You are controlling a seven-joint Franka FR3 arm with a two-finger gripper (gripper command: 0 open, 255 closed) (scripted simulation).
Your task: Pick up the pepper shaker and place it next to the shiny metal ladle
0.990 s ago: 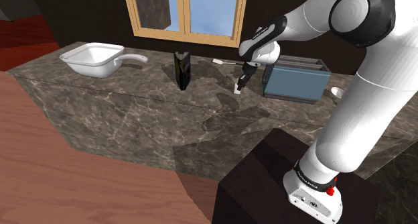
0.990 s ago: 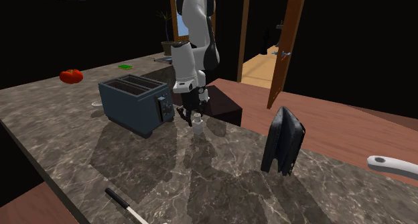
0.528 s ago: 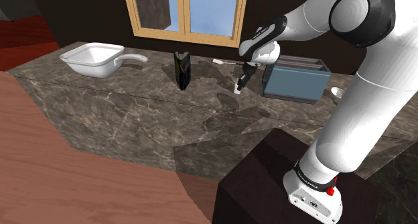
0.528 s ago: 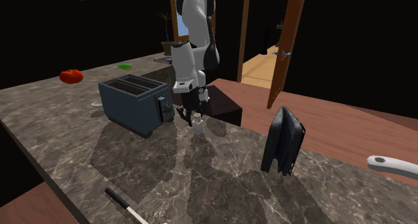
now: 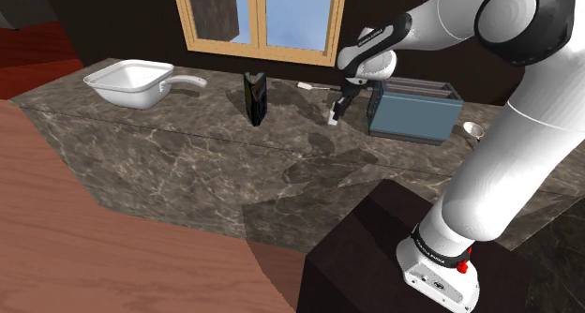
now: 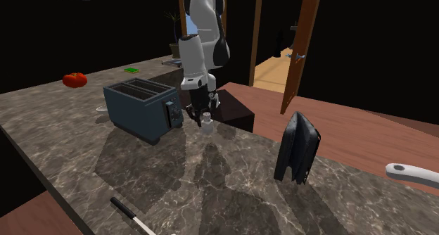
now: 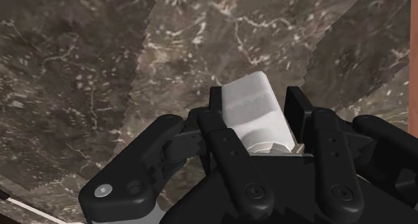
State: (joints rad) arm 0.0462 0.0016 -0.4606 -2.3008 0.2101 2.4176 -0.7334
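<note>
White shaker [image 5: 335, 116] held over the dark stone bench [image 5: 187, 142].
In the shoulder view, a white pan [image 5: 131, 82] sits at the upper left of the bench, and a black folded thing [image 5: 254, 97] stands near the middle. To its right, the black jaws are closed on the shaker, one finger on each side, as the wrist view shows up close. The shaker hangs a little above the bench in the upper middle of the frame, just left of the blue toaster [image 5: 413, 114]. The white arm [image 5: 525, 124] rises on the right side.
</note>
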